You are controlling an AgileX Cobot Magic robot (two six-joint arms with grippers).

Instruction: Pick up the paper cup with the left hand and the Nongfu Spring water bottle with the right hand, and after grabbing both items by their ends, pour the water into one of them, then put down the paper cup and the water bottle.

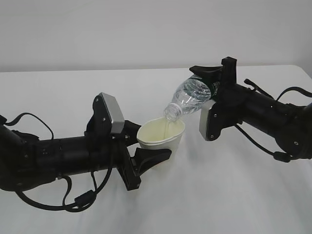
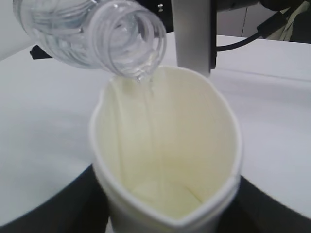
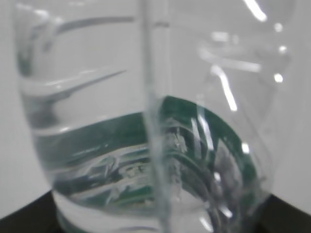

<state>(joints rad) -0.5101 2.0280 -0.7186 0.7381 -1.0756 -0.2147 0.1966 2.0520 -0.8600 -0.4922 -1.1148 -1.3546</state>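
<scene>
White tapered paper cup, squeezed in the left hand above the table, catches water from the tilted clear ribbed bottle clamped by the right hand behind: pouring underway, next righting the bottle

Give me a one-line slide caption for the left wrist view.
Water streams from the tilted bottle into the squeezed paper cup.

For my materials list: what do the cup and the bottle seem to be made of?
The cup looks like paper: matte white outside, pale cream inside, and its rolled rim is squeezed out of round. The bottle looks like thin clear plastic: glossy, ribbed, see-through, with a dark green label band.
</scene>
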